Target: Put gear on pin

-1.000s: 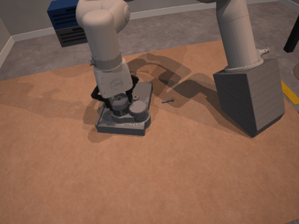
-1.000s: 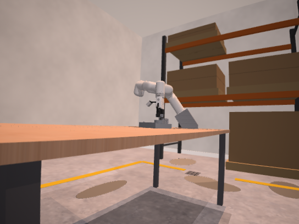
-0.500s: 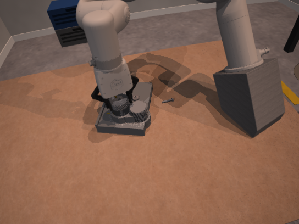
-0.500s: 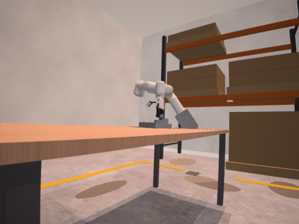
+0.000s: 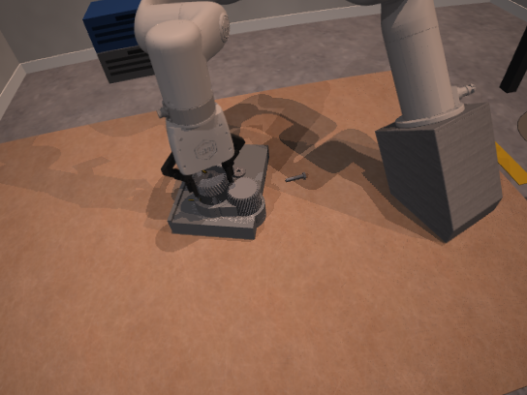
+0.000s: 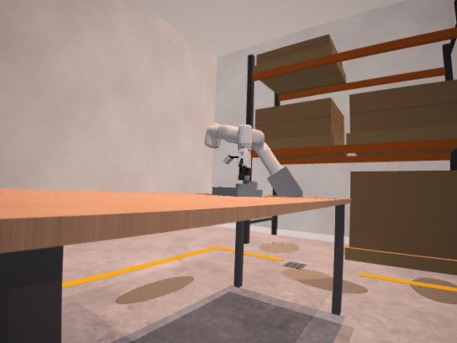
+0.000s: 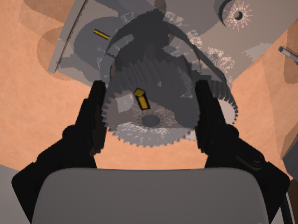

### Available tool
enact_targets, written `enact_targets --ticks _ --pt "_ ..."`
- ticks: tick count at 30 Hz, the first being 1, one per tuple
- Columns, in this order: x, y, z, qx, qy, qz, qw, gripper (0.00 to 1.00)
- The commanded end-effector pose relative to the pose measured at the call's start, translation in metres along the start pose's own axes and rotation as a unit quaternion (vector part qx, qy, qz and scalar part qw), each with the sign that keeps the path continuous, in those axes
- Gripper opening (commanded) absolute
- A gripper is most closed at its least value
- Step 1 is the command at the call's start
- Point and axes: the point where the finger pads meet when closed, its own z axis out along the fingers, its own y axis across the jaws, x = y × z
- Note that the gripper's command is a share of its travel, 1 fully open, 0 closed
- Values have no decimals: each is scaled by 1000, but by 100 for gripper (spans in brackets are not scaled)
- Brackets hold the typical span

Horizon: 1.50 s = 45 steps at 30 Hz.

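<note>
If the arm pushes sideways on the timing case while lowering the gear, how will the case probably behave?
The timing case looks like a flat, wide block lying low on the table, so it would probably slide or turn rather than tip. It seems rigid and fairly heavy. The end effector, shut on the gear, could shift it.
</note>
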Motion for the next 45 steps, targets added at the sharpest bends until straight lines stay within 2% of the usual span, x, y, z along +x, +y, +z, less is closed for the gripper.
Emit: enact_targets --ticks 1,34,35,45 --pt "0 -1 -1 2 0 0 1000 0" --pt "0 -1 0 2 0 0 1000 0" --pt "0 -1 0 2 0 0 1000 100" --pt "0 -1 0 2 0 0 1000 100"
